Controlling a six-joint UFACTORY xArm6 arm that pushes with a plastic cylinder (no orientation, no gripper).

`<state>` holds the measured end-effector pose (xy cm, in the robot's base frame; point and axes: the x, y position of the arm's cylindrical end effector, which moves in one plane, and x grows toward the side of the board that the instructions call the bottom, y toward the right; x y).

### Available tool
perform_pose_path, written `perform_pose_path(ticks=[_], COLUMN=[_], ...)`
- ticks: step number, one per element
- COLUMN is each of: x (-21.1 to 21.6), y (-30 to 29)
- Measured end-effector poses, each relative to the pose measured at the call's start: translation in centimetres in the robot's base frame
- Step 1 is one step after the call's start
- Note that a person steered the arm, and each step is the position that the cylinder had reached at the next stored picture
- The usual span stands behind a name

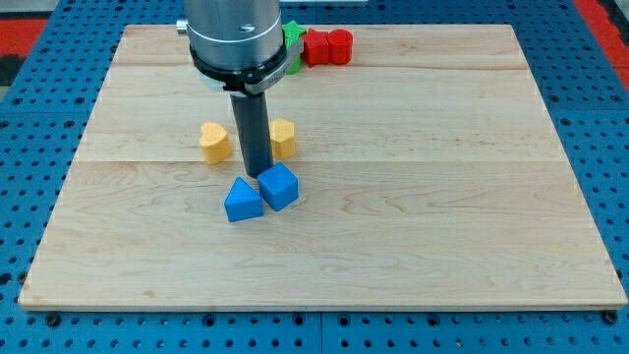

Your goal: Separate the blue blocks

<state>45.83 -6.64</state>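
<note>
Two blue blocks sit touching just left of the board's middle: a blue triangular block point(242, 201) on the left and a blue cube-like block point(279, 186) on the right. My tip point(257, 174) stands just above them in the view, at the gap between their top edges, close to or touching both. The rod rises to the arm's grey body at the view's top.
A yellow heart-shaped block point(214, 142) lies left of the rod and a yellow block point(283, 138) lies right of it. At the top edge of the wooden board point(442, 197), red blocks point(327, 47) sit next to a partly hidden green block point(293, 39).
</note>
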Motion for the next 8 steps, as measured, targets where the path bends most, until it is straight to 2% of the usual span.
perform_pose_path(ticks=[2, 3, 5, 6, 8], x=[-1.0, -1.0, -0.5, 1.5, 6.7], y=[6.0, 6.7, -4.5, -1.4, 12.8])
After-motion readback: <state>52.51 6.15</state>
